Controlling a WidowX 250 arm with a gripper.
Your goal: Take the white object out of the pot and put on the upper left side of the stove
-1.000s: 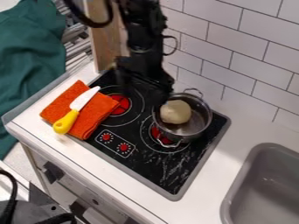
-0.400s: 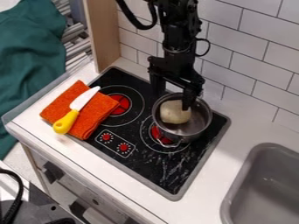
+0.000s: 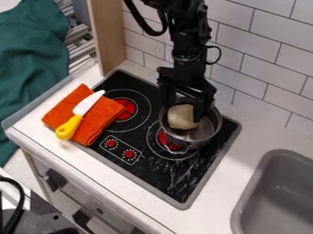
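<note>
A grey sink [image 3: 275,203] lay at the frame's lower right. Beyond, toward the left, a yellow-handled knife [image 3: 79,114] rested on an orange cloth [image 3: 101,121]. Right of centre, a pot [image 3: 211,131] held the white object [image 3: 182,118], the tool [image 3: 182,106] spread open over it.

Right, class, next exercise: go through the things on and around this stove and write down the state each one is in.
Pot: upright, lidless, on the stove
White object: whole, inside the pot
Hand: open, its fingers on either side of the white object
Orange towel: folded, flat
Knife: lying on the towel
Green cloth: rumpled
</note>
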